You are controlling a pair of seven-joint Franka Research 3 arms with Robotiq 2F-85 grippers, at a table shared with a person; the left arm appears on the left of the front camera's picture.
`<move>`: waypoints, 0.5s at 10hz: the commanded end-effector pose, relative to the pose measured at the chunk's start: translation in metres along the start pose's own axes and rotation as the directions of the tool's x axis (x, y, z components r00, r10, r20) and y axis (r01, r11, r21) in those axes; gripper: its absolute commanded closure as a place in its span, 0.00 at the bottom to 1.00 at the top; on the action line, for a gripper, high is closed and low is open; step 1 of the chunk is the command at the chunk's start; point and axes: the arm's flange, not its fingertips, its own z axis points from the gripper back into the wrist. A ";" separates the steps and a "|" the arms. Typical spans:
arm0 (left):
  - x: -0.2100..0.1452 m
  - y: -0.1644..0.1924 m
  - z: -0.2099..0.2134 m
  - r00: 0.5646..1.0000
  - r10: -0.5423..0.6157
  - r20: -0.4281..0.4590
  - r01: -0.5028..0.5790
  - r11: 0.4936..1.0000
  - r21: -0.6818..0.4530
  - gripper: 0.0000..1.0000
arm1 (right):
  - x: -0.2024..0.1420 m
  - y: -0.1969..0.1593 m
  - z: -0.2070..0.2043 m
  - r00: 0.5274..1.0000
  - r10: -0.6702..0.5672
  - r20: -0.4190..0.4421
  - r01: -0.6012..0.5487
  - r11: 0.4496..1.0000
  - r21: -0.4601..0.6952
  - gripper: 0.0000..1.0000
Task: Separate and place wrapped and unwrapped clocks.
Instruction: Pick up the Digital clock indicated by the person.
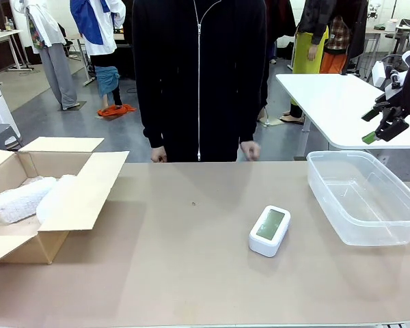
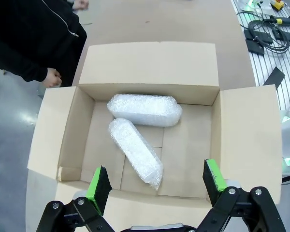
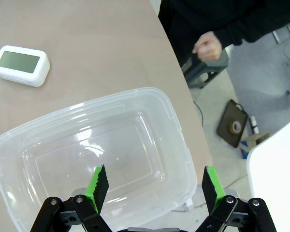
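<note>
Tan tabletop, shared with a person in black standing at the far edge, hands (image 1: 249, 149) low and empty. Item one: bare white clock (image 1: 269, 231), grey-green screen up, lying flat on the open table right of centre, just beside the clear tub (image 1: 396, 225) but outside it, touching nothing else; also seen from the right wrist (image 3: 21, 65), well apart from that gripper. Items two and three: two bubble-wrapped bundles, one (image 2: 144, 109) lying along the right side of the cardboard box (image 2: 244, 140), the other (image 2: 137, 152) set at an angle to the left of it, their near ends touching or nearly so. Box stands at the table's left end, flaps folded out; wrap shows over its edge in the front view (image 1: 20, 198). Tub stands at the right end, empty. Left gripper (image 2: 157, 183): fingers spread wide, holding nothing, hanging above the box. Right gripper (image 3: 152, 186): fingers spread wide, holding nothing, hanging above the tub. Status, as judged: wrapped pair appears sorted; the bare clock remains, presumably bound for the tub, likely by the right arm.
</note>
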 end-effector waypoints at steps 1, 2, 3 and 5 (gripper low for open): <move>-0.002 -0.005 0.001 1.000 -0.027 0.000 0.027 1.000 -0.006 0.00 | 0.000 0.001 -0.001 1.000 0.005 0.000 -0.005 1.000 0.003 0.00; -0.002 -0.005 0.001 1.000 -0.027 0.000 0.027 1.000 -0.006 0.00 | 0.000 0.001 -0.001 1.000 0.005 0.000 -0.005 1.000 0.003 0.00; -0.002 -0.005 0.001 1.000 -0.027 0.000 0.027 1.000 -0.006 0.00 | 0.000 0.001 -0.001 1.000 0.005 0.000 -0.005 1.000 0.003 0.00; -0.002 -0.005 0.001 1.000 -0.027 0.000 0.027 1.000 -0.006 0.00 | 0.000 0.001 -0.001 1.000 0.005 0.000 -0.005 1.000 0.003 0.00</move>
